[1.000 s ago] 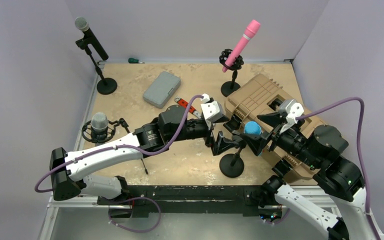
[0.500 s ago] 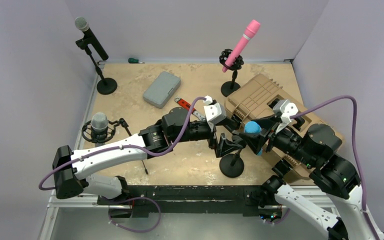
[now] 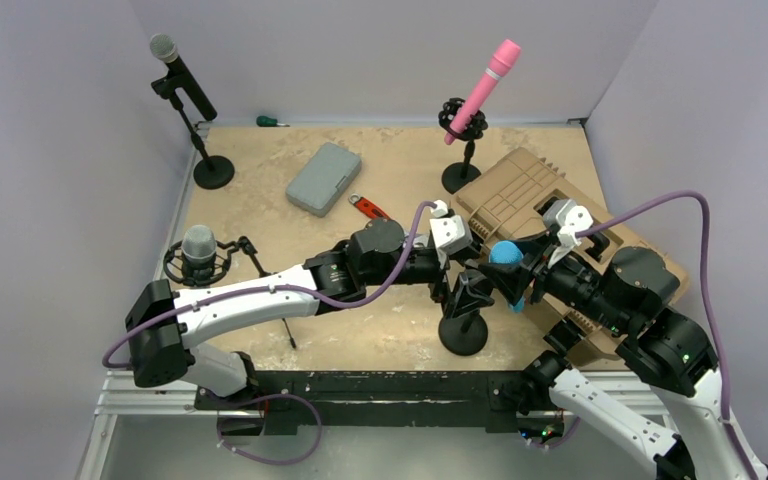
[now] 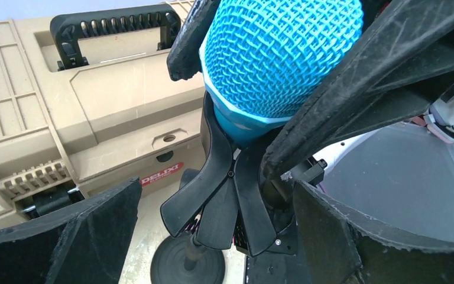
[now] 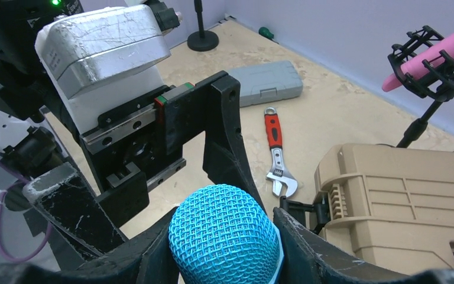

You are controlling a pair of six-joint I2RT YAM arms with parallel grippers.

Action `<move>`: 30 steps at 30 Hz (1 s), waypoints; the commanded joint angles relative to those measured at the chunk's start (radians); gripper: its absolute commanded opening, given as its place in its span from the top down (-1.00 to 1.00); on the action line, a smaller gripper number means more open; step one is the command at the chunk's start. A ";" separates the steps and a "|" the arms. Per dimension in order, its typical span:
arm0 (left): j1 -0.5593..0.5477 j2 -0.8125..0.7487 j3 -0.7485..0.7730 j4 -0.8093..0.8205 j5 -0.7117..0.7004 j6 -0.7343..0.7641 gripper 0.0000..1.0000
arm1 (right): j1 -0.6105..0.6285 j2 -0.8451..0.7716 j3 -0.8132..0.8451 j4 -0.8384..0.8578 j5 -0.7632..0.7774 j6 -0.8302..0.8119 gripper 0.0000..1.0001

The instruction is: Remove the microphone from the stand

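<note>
While the tan toolbox (image 3: 508,192) is lying just behind both sets of fingers, the left gripper (image 4: 216,201) is standing wide open. Its two fingers (image 4: 65,236) are sitting well apart, one on either side of the stand (image 3: 462,333), and neither is touching it. The right gripper (image 5: 224,251) is reaching in from the opposite side, its fingers (image 5: 298,251) pressing against both sides of the blue microphone (image 5: 224,234) at its mesh head (no gap is showing in either wrist view). The microphone is sitting in the stand's black clip (image 4: 227,195), just above the left fingers. A red wrench (image 5: 276,151) is lying on the table beyond the right fingers.
</note>
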 commanded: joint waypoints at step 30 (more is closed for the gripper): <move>-0.005 0.018 0.081 -0.097 0.013 0.062 1.00 | -0.001 0.045 0.127 0.157 0.009 0.010 1.00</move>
